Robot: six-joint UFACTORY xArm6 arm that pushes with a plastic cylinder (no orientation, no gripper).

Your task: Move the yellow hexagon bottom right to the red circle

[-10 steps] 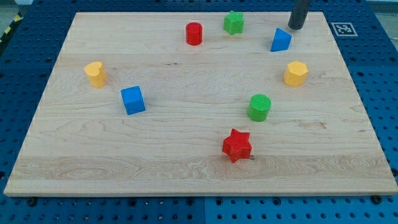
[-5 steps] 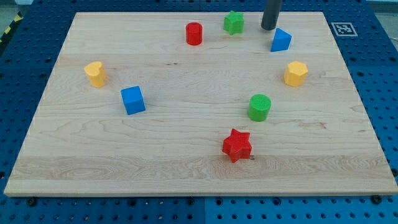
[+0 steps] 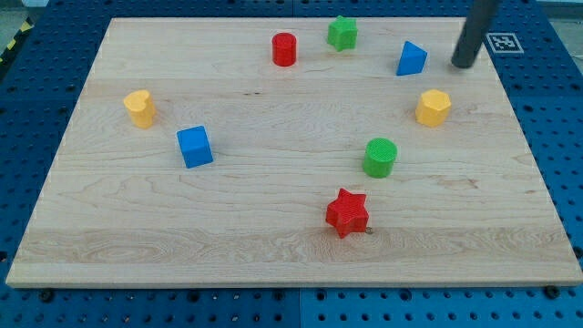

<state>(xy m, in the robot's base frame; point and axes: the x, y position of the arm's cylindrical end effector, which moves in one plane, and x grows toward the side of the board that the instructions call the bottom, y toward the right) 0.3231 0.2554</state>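
The rod's tip sits near the worktop's top right corner, up and to the view's right of the yellow hexagon and to the right of the blue triangle. It touches no block. There is no claw on this arm, only the rod, so nothing spread or pinched to report.

The yellow hexagon lies at the right side of the worktop, well apart from the red circle, which sits near the top edge, left of the green star. The goal spot is down and to the right of the red circle, roughly the bare wood between it and the green circle.

Step in hand looks like lining up behind the hexagon. To do it well, the tip should go to the hexagon's right side, slightly below its centre, so the push runs leftward and a little upward. Contact should be square on the block's middle; an off-centre touch on a six-sided block likely spins it away. The path should pass below the blue triangle and above the green circle, both near the line. Short pushes with re-aiming seem safer than one long shove.

Yellow heart, blue cube and red star sit out of the way.
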